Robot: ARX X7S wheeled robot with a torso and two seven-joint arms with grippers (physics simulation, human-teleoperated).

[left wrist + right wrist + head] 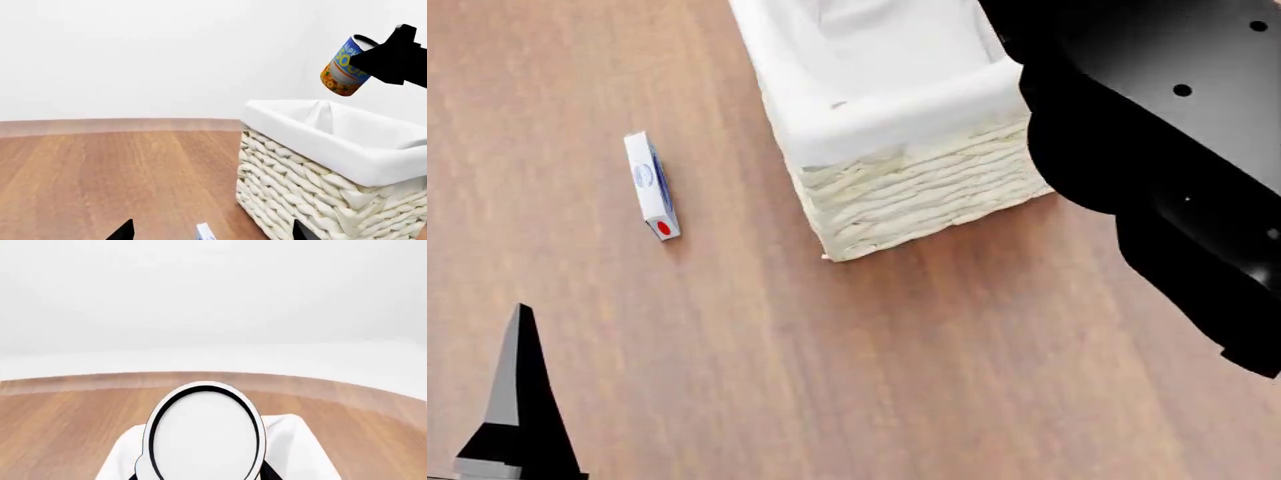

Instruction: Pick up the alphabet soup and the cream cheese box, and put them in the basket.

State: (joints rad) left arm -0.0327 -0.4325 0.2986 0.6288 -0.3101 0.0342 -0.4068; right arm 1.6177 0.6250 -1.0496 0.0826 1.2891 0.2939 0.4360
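The alphabet soup (344,67), a blue-and-orange can, hangs tilted above the basket (320,170), and my right gripper (365,59) is shut on it. From the right wrist, the can's pale top (203,432) fills the view over the white liner (293,450). The cream cheese box (651,186) lies flat on the wooden floor left of the basket (908,190). My left gripper (213,236) is open low over the floor. One corner of the box (204,232) shows between its fingertips (124,231), not touching them. In the head view one left finger (518,385) points toward the box.
The wooden floor (100,175) runs to a white wall (133,55) behind the basket. My black right arm (1174,150) covers the basket's right side in the head view.
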